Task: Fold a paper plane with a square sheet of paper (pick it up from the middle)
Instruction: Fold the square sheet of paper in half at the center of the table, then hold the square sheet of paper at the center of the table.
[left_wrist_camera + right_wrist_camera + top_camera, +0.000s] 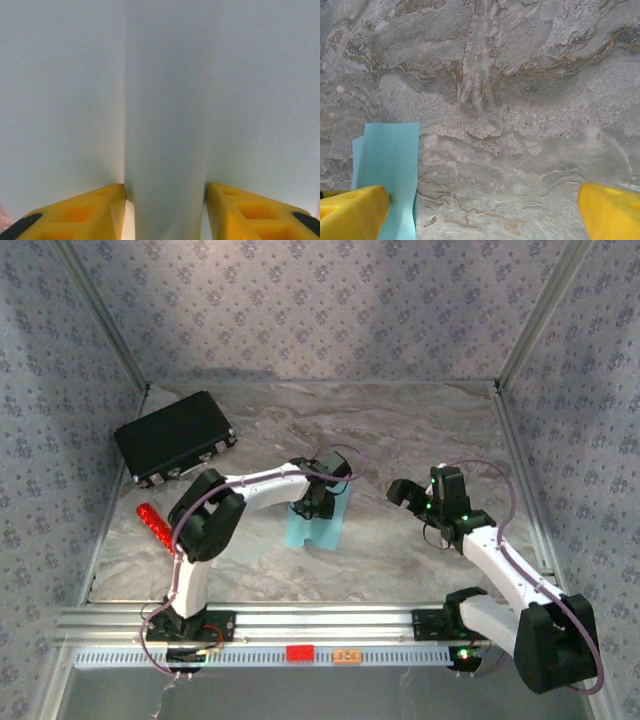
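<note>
Centrally, the left gripper (318, 502) stands half-closed, its yellow fingers (90, 210) pinching a raised ridge of the square sheet of paper (318, 530) on the marble table (400, 430). Rightward, the right gripper (400, 492) hangs with jaws spread wide, empty, near the sheet.

black case (175, 448) far left on marble table (420, 430); red stick (155, 525) near it, apart.

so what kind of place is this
Probably a lab robot cell: patterned walls around a marble-look table, left arm and right arm bolted to an aluminium rail.
</note>
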Robot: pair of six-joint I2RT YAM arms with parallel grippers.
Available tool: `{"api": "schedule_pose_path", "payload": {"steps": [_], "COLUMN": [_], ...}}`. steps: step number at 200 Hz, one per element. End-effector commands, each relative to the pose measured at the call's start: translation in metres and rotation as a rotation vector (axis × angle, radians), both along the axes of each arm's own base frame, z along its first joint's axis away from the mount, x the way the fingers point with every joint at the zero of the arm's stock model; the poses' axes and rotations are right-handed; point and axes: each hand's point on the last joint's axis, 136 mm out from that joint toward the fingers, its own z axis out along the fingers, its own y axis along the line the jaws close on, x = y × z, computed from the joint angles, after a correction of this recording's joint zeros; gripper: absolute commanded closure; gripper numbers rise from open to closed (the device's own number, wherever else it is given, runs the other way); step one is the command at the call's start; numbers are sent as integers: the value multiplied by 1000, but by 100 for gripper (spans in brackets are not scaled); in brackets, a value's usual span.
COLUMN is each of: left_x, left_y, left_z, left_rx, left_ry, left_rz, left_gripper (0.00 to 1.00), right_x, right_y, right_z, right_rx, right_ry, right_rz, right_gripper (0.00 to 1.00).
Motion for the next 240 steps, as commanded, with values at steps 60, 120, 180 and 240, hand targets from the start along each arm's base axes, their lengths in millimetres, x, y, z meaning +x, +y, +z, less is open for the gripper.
{"api": "schedule_pose_path", "payload": {"steps": [60,120,180,240], "left_x": [11,17,9,6], "left_y": [-46,-77,-78,-70], "left_z": [84,111,69,38], "left_rx": [-454,-989,-1013,-926], "left_ry": [-132,-11,91,83], "left_rz": [-5,59,135,217], "left_gripper": [59,57,57,57], "right_x": [3,5,6,9], "right_y": [-12,-14,1,26], "right_z": [24,41,41,37], "right_rx": [-1,25,64,114], "right_ry": [-48,-89,-97,-67], "right_rz": [-70,-88,-8,124], "right_gripper": [1,1,1,2]}}
